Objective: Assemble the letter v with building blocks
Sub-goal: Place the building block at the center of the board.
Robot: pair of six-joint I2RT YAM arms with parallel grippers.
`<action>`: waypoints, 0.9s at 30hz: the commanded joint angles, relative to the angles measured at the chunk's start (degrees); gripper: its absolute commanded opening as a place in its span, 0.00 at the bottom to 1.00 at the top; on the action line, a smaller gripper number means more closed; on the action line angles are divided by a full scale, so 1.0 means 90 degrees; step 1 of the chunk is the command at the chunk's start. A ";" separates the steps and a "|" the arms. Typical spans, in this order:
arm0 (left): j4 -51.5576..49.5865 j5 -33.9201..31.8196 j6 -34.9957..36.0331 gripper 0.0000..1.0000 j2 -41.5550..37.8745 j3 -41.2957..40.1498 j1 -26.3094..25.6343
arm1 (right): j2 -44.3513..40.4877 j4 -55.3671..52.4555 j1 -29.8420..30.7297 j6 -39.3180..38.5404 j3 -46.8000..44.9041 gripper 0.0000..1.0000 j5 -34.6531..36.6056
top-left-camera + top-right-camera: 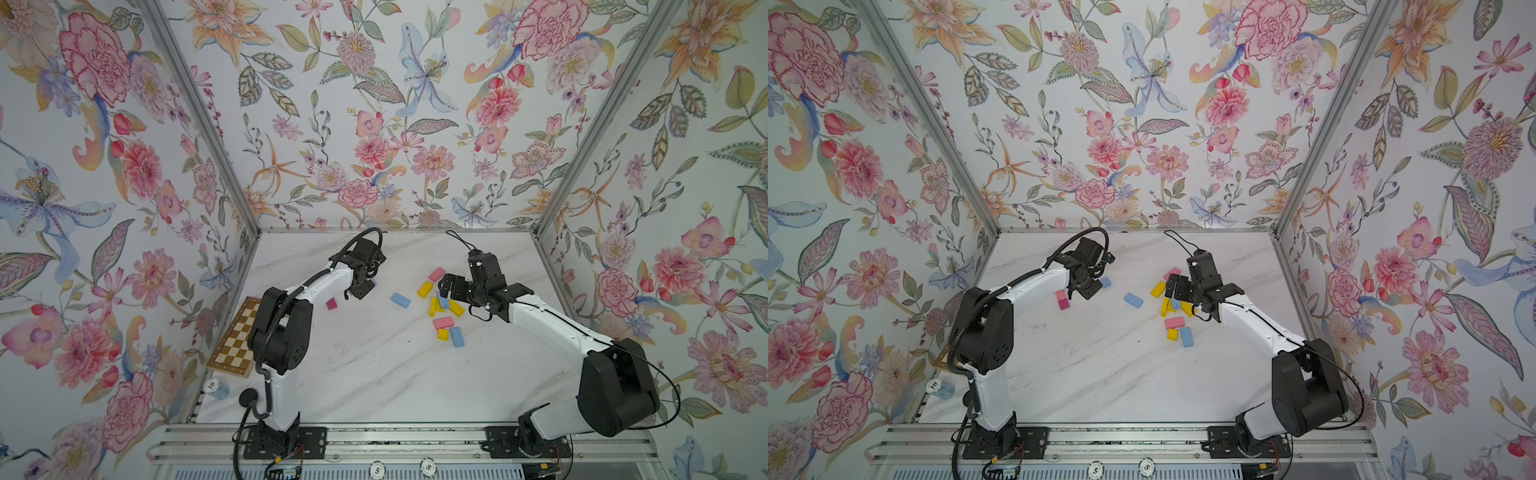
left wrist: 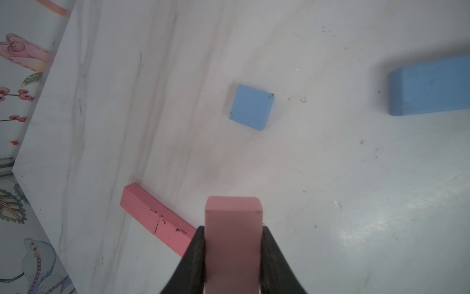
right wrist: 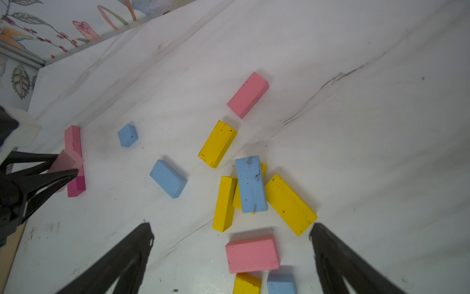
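Note:
My left gripper [image 2: 232, 229] is shut on a pale pink block [image 2: 233, 244] and holds it just above the marble table. In both top views it [image 1: 360, 291] hovers by a short row of pink blocks [image 2: 155, 219] that ends in a magenta one [image 1: 331, 303]. A small blue square [image 2: 251, 107] and a blue oblong [image 1: 400, 300] lie loose nearby. My right gripper [image 3: 231, 229] is open over a heap of yellow, blue and pink building blocks [image 1: 444, 305]. A pink block [image 3: 251, 254] lies on the table well below its fingers, untouched.
A brown-and-cream checkered board [image 1: 237, 336] lies at the table's left edge, partly behind the left arm. A stack of poker chips [image 1: 217, 388] sits at the front left corner. Floral walls enclose the table on three sides.

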 commanded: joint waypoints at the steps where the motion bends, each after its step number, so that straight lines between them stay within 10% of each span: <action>1: 0.0326 -0.0158 0.0344 0.17 0.0059 -0.0231 0.0059 | 0.0210 0.0023 0.0231 0.0118 0.0288 0.99 0.0113; 27: 0.0519 0.0423 0.0757 0.29 0.0818 -0.0388 0.0540 | 0.0438 -0.0156 0.0468 0.0161 0.0571 0.99 0.0170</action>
